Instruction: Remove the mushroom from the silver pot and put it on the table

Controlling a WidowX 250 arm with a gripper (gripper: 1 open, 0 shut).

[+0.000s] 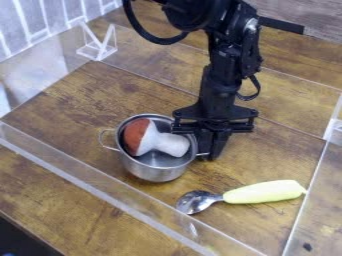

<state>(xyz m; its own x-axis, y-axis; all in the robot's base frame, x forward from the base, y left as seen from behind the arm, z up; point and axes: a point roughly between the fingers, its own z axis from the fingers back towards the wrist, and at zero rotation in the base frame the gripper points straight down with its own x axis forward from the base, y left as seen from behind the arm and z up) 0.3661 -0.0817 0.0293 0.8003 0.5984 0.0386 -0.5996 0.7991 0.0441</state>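
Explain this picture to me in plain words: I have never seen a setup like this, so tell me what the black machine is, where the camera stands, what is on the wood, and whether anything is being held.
The black machine is a robot arm, and at its lower end sits a gripper, a two-fingered claw pointing down. The one camera looks down at an angle from in front of the table, a brown wood-plank top edged by clear plastic walls. On it stands a small silver pot with a toy mushroom lying inside, red-orange cap to the left, white stem to the right. Nearer the camera lies a spoon with a yellow-green handle. The gripper sits at the pot's right rim, right by the mushroom's stem, with its fingers drawn together. Whether they actually pinch the stem cannot be told from this view.
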